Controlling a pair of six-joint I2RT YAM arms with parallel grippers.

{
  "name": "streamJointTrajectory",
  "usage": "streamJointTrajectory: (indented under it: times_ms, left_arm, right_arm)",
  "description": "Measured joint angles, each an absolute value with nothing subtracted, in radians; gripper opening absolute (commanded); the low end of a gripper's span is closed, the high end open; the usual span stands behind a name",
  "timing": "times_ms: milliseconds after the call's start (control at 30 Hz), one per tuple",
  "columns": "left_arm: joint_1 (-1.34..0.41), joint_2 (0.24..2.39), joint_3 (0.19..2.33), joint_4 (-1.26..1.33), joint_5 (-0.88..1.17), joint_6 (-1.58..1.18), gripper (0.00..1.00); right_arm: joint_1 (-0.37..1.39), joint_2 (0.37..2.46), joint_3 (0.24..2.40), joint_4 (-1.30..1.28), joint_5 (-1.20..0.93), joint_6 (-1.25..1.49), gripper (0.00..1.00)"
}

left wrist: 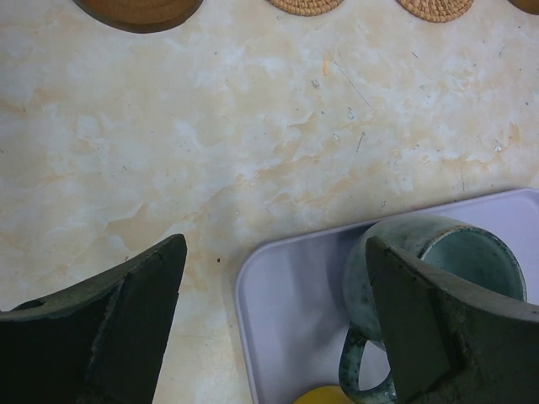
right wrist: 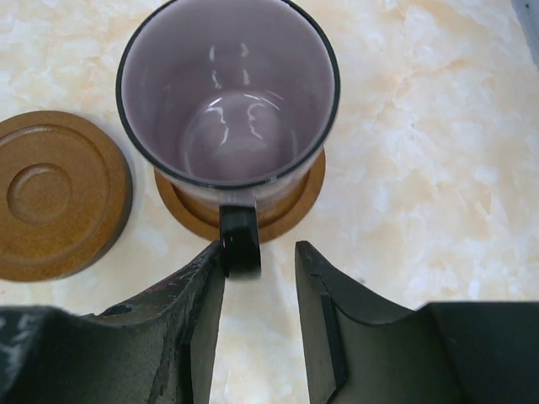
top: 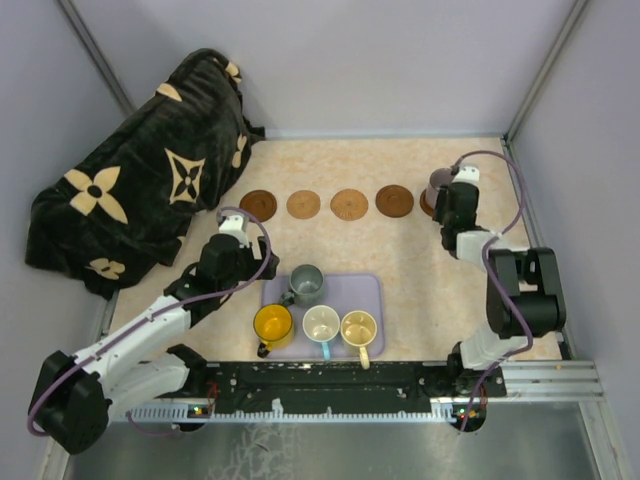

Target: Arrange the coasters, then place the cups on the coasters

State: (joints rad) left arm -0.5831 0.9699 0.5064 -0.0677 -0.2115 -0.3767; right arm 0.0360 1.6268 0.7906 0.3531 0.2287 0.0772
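Note:
Four bare wooden coasters [top: 303,204] lie in a row across the table. A fifth coaster [right wrist: 295,202] at the right end carries the upright mauve cup [right wrist: 227,93]. My right gripper [right wrist: 261,252] is open around its dark handle [right wrist: 240,244]; the handle rests against the left finger, with a gap to the right one. The grey-green cup [top: 307,284], yellow-orange cup [top: 272,323], cream cup [top: 321,323] and pale yellow cup [top: 358,327] stand on the lavender tray [top: 370,290]. My left gripper [left wrist: 274,252] hangs open and empty over the tray's far left corner [left wrist: 295,320], its right finger beside the grey-green cup [left wrist: 480,257].
A black blanket with beige flower shapes [top: 140,200] is heaped at the back left, close to the leftmost coaster [top: 258,204]. Grey walls enclose the table on three sides. The arms' base rail [top: 330,385] runs along the near edge.

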Motion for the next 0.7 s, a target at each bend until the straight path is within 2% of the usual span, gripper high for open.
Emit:
streamJointTrajectory:
  times_ms: [67, 167, 467, 700]
  left_arm:
    - [-0.583, 0.966, 0.506, -0.068, -0.212, -0.377, 0.93]
    - [-0.583, 0.961, 0.506, -0.068, -0.211, -0.377, 0.94]
    - [-0.583, 0.936, 0.506, -0.068, -0.209, -0.377, 0.94]
    - [-0.583, 0.908, 0.506, -0.076, -0.204, -0.381, 0.96]
  right_arm:
    - [0.036, 1.577, 0.755, 0.344, 0.233, 0.101, 0.42]
    - [0.036, 1.477, 0.705, 0.317, 0.243, 0.144, 0.52]
    - [0.052, 1.089, 0.649, 0.080, 0.285, 0.275, 0.63]
    - [0.265, 0.825, 0.669, -0.237, 0.321, 0.370, 0.63]
